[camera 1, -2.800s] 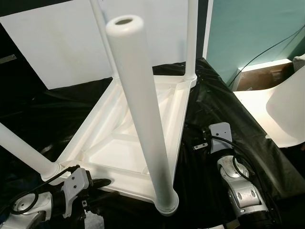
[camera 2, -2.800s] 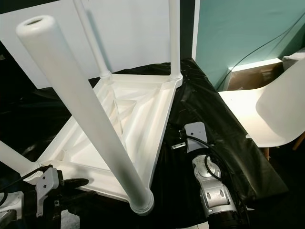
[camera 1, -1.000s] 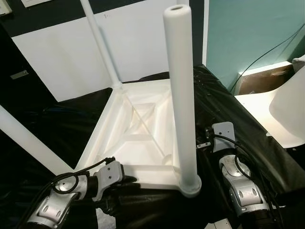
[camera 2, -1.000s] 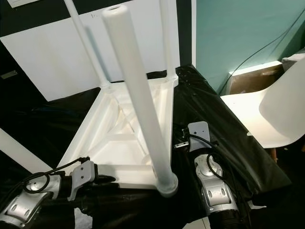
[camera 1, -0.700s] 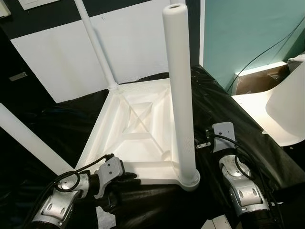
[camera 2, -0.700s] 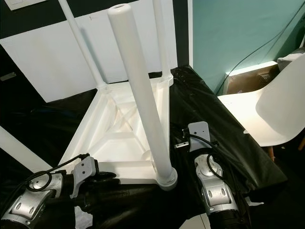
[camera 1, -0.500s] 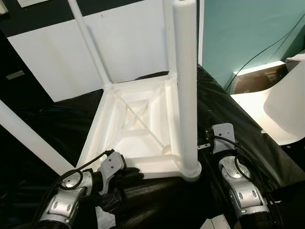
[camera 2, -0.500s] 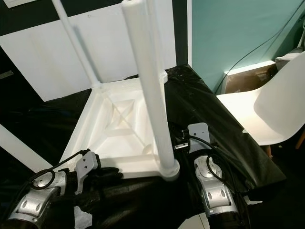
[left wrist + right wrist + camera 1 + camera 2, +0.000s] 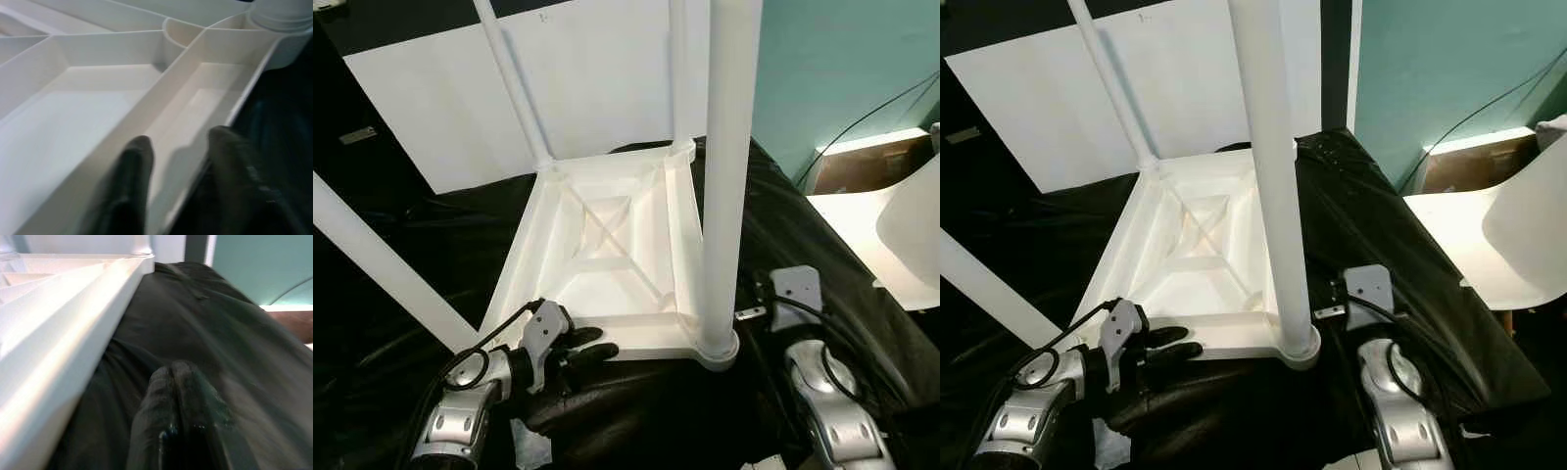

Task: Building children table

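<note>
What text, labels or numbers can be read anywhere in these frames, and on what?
None can be read.
Upturned white table and its legs: no print seen.
White wall panel: a tiny dark mark near its top, too small to read.
Left gripper and right gripper: no markings legible.

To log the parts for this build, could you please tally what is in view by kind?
White round plastic table legs: 4
White ribbed plastic tabletop, upside down: 1
White moulded chair: 1
Black two-fingered grippers: 2
Total: 8
</note>
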Robot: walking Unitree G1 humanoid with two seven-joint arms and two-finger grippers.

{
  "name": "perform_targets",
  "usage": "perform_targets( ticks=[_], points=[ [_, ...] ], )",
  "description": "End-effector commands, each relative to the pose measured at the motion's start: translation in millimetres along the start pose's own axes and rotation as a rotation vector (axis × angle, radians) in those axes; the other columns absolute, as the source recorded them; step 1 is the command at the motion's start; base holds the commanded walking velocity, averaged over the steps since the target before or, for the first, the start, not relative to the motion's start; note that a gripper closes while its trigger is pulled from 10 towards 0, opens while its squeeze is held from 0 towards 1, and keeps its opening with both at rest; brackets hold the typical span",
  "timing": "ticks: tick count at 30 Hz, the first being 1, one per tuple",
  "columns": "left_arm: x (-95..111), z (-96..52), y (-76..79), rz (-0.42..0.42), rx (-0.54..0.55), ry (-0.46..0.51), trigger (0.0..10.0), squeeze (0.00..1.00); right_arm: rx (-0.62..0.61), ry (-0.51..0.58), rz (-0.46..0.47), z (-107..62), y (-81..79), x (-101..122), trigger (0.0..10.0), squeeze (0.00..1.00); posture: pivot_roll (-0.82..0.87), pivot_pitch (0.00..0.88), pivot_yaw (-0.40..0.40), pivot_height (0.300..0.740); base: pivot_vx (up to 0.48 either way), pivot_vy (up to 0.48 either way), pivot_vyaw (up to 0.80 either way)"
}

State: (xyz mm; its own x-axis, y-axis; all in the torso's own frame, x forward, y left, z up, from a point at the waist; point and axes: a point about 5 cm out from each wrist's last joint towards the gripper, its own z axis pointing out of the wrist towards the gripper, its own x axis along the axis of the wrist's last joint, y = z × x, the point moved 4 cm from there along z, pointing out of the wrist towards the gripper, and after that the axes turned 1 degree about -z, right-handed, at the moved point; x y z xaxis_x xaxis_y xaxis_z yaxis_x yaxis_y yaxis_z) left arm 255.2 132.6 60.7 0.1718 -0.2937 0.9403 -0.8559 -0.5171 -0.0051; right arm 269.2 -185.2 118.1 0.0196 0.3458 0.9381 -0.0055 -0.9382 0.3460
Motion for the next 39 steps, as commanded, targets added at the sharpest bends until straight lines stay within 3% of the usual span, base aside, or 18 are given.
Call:
perform_targets(
  ticks=[1,5,8,10,15,20,24,29,33,39],
  points=[
    [-49.2,-11.2,-16.5,-0.052,0.391,-0.193,10.0,1.0,-0.006,0.011,-0.007,-6.4,8.2,3.4,10.0,0.01,-0.12,0.0,0.111,0.74,0.0,0.0,0.0],
    [-22.2,-20.1,14.1,-0.069,0.179,-0.032,10.0,0.96,0.19,0.094,-0.045,-41.1,3.4,18.2,10.0,0.0,-0.14,0.011,0.12,0.74,0.0,0.0,0.0],
    [-18.1,-21.9,17.2,-0.078,0.157,-0.007,10.0,0.96,0.243,0.109,-0.045,-47.8,-0.4,22.4,10.0,0.0,-0.14,0.011,0.12,0.74,0.0,0.0,0.0],
    [-14.4,-24.4,17.3,-0.083,0.146,0.024,10.0,0.95,0.38,0.143,-0.021,-59.3,-8.3,33.0,10.0,0.0,-0.15,0.015,0.125,0.74,0.0,0.0,0.0],
    [-13.3,-25.0,14.7,-0.073,0.155,0.032,10.0,0.95,0.478,0.179,0.032,-59.6,-15.9,46.7,10.0,0.0,-0.15,0.012,0.122,0.74,0.0,0.0,0.0],
    [-7.0,-25.0,12.6,-0.085,0.199,0.08,10.0,0.94,0.614,0.107,0.17,-59.4,-33.5,44.9,10.0,0.0,-0.14,0.004,0.11,0.74,0.0,0.0,0.0],
    [-5.5,-27.8,14.4,-0.094,0.208,0.098,10.0,0.95,0.648,0.076,0.192,-61.7,-33.7,41.4,10.0,0.0,-0.14,0.002,0.107,0.74,0.0,0.0,0.0],
    [-3.9,-33.4,14.9,-0.117,0.262,0.135,10.0,0.95,0.809,-0.013,0.257,-77.0,-32.2,35.0,10.0,0.0,-0.13,0.0,0.101,0.74,0.0,0.0,0.0],
    [-3.4,-37.1,15.7,-0.135,0.267,0.134,10.0,0.95,0.977,-0.074,0.22,-98.6,-15.6,37.7,10.0,0.0,-0.13,0.0,0.098,0.74,0.0,0.0,0.0],
    [-1.1,-39.4,15.5,-0.134,0.246,0.14,10.0,0.95,1.028,-0.086,0.19,-104.1,-5.6,42.5,10.0,0.0,-0.14,0.0,0.098,0.74,0.0,0.0,0.0]
  ],
)
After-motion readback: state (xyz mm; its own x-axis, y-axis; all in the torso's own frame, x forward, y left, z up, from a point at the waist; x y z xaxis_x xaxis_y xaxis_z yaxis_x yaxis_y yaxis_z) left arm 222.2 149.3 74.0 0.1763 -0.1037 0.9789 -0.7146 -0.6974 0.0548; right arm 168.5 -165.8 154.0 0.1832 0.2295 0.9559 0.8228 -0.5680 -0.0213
